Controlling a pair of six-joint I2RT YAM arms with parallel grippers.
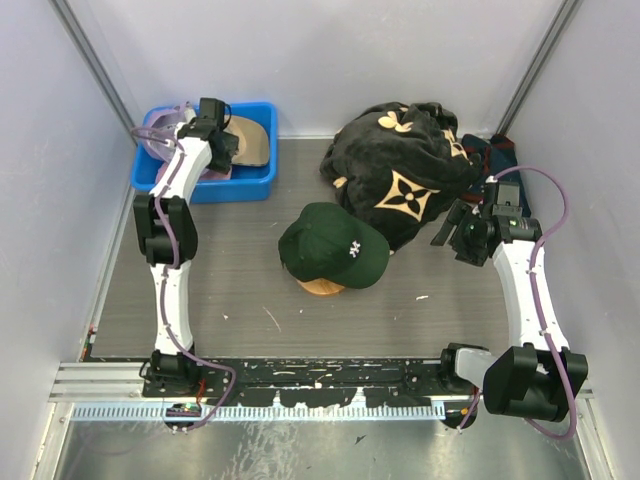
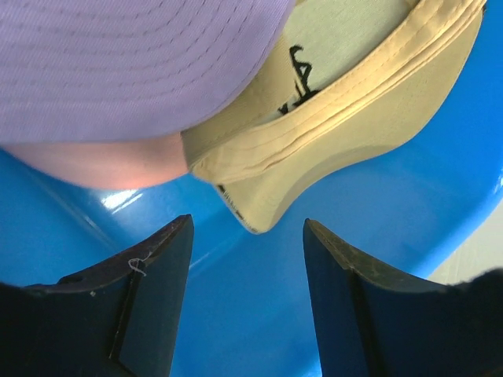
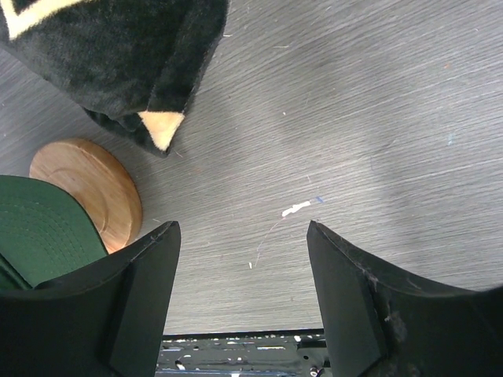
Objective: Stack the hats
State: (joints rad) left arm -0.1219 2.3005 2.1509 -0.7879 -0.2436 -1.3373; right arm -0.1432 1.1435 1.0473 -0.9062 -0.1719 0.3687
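A dark green cap (image 1: pixel 330 245) sits on a wooden stand (image 1: pixel 322 287) mid-table; the right wrist view shows the cap (image 3: pixel 39 228) and stand (image 3: pixel 86 188) at lower left. Three more hats lie in a blue bin (image 1: pixel 240 185) at the back left: tan (image 1: pixel 250 140), lavender (image 1: pixel 155 135) and a sliver of pink (image 1: pixel 215 172). My left gripper (image 1: pixel 215 135) hovers open over the bin. Its jaws (image 2: pixel 247 228) stand apart just below the brim of the tan cap (image 2: pixel 338 102), with the lavender cap (image 2: pixel 118 63) overlapping it. My right gripper (image 1: pixel 450 225) is open above bare table (image 3: pixel 244 232), right of the green cap.
A large black cloth with tan flower marks (image 1: pixel 400 170) is heaped at the back right, its edge (image 3: pixel 110 63) near the stand. A dark blue item (image 1: pixel 490 155) lies to the right of it. Grey walls close in the table on three sides.
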